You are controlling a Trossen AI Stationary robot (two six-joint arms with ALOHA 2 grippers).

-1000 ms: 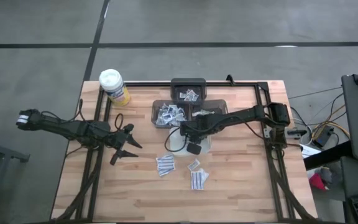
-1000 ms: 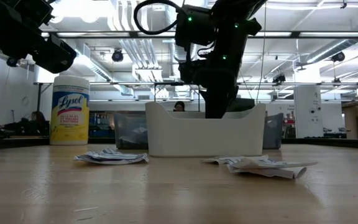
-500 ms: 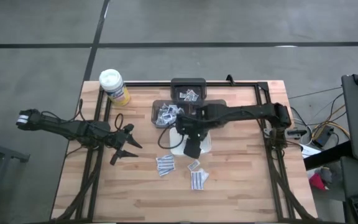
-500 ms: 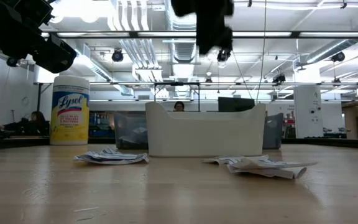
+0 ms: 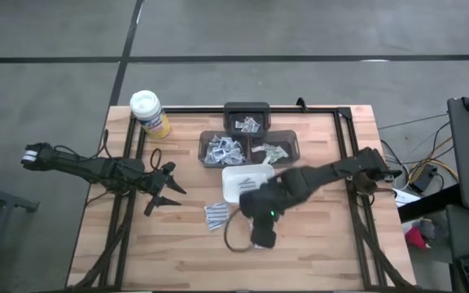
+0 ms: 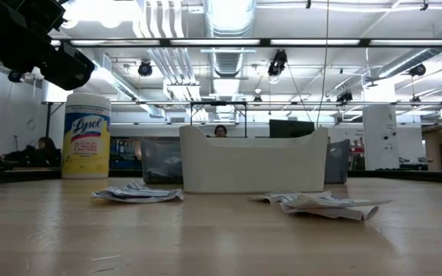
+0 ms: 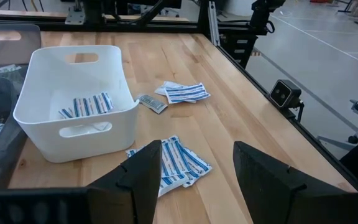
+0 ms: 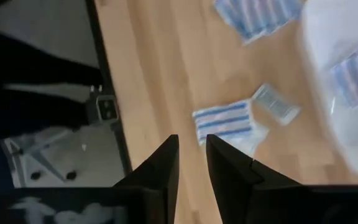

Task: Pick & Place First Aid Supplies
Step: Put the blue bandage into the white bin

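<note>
My right tool (image 5: 260,238) hangs over the near part of the tabletop (image 5: 316,252), above the blue-striped packets (image 8: 224,119) that lie there beside a small clear packet (image 8: 277,103). Its two fingers (image 8: 160,171) stand close together with only a narrow gap, and I see nothing between them. A second little heap of striped packets (image 5: 216,215) lies just to the left on the wood. Behind these stands the white tray (image 5: 233,181), with a few striped packets (image 7: 87,104) on its bottom. My left tool (image 5: 163,194) waits at the left side of the tabletop, its fingers (image 7: 143,169) wide apart and empty. Farther back are three dark bins (image 5: 247,114) with more packets, and the yellow canister (image 5: 150,114) stands in the far left corner.
</note>
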